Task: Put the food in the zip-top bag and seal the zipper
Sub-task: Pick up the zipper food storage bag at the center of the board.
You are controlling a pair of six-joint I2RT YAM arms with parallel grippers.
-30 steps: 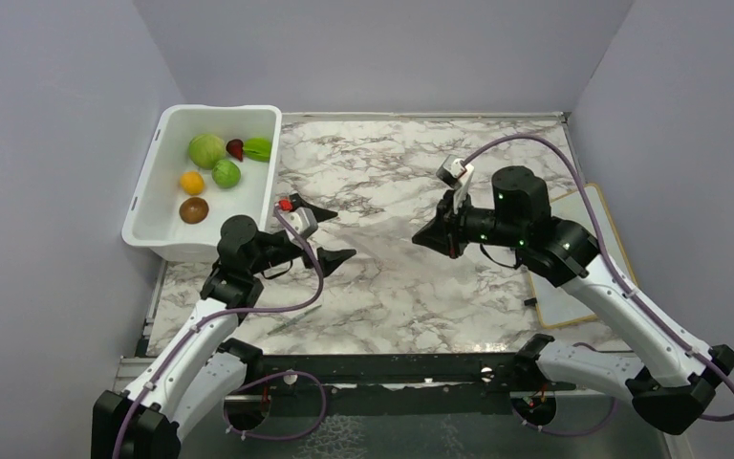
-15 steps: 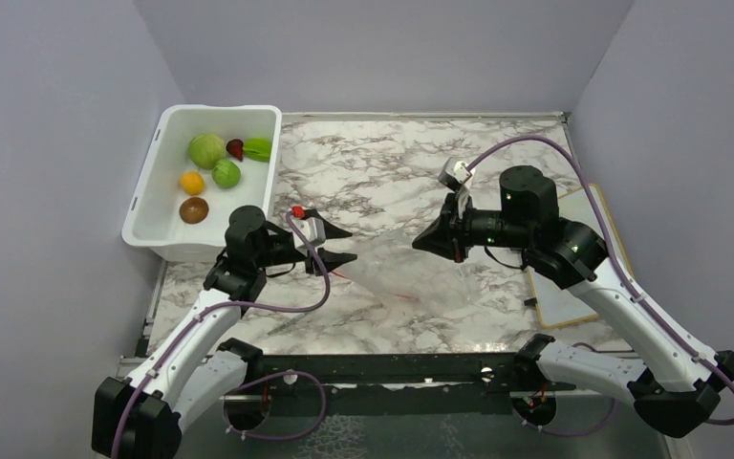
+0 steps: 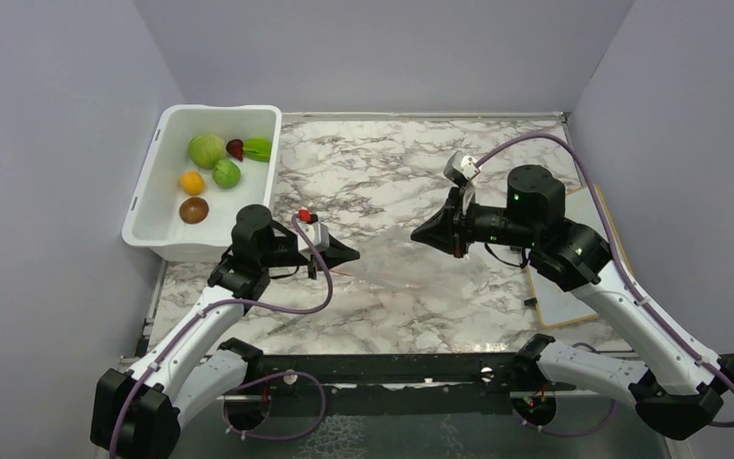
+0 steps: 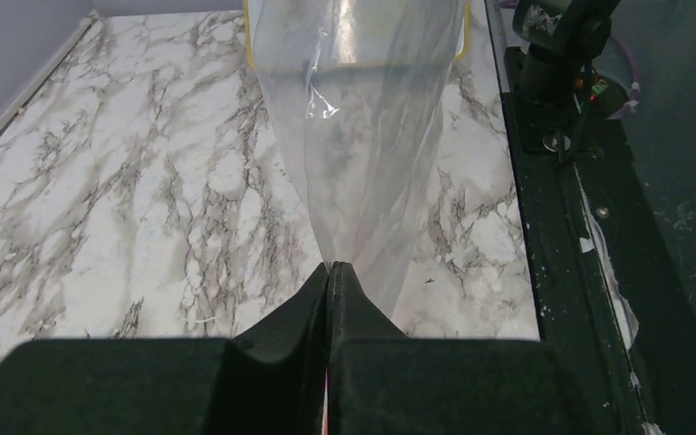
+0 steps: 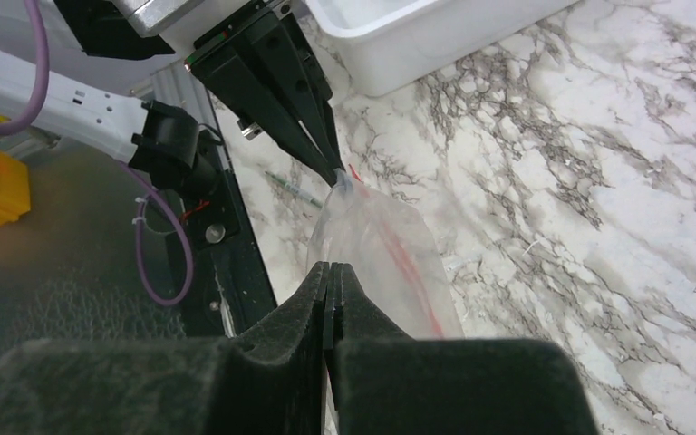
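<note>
left and right jaws each pinch the bag [image 4: 362, 154] stretched over the bench [image 3: 392, 163], so a harder pull may slip it free.

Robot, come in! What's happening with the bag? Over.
Left gripper and right gripper shut on zip-top bag, held between them. Food in white tub, none bagged. Nothing in the way.
</note>
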